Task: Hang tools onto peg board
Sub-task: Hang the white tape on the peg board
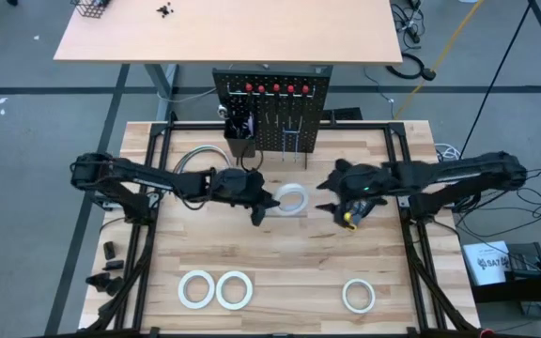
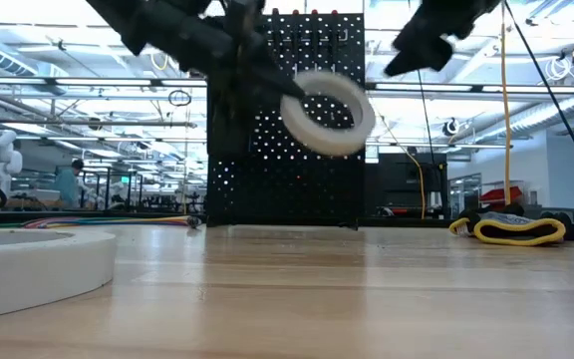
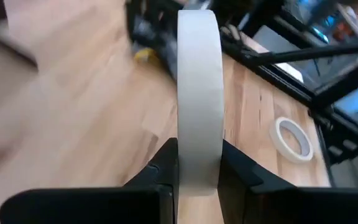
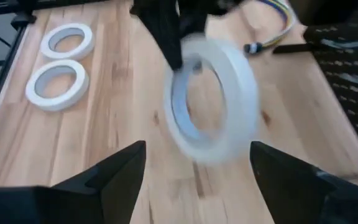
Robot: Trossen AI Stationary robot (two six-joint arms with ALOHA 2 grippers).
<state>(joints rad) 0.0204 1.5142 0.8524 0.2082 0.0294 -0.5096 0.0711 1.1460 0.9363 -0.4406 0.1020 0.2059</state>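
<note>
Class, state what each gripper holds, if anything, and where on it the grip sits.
The left gripper pinches a white tape roll across its band, one finger on each flat side. The right gripper is open and holds nothing.

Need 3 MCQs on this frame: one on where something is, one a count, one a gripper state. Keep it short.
1. Where is the held tape roll?
A. Lying flat on the table
B. Up off the table, in front of the peg board
C. In the peg board's bin

2. How many tape rolls lie flat on the table's near side?
A. One
B. Three
C. Five

3. What state is the right gripper in?
A. Open, holding nothing
B. Shut on the roll
C. Shut on a screwdriver

Answers:
1 B: the low view shows the roll in the air before the board, clamped by the left gripper.
2 B: the high view shows two on the left and one on the right.
3 A: its jaws stand wide apart, with the roll beyond them.
</note>
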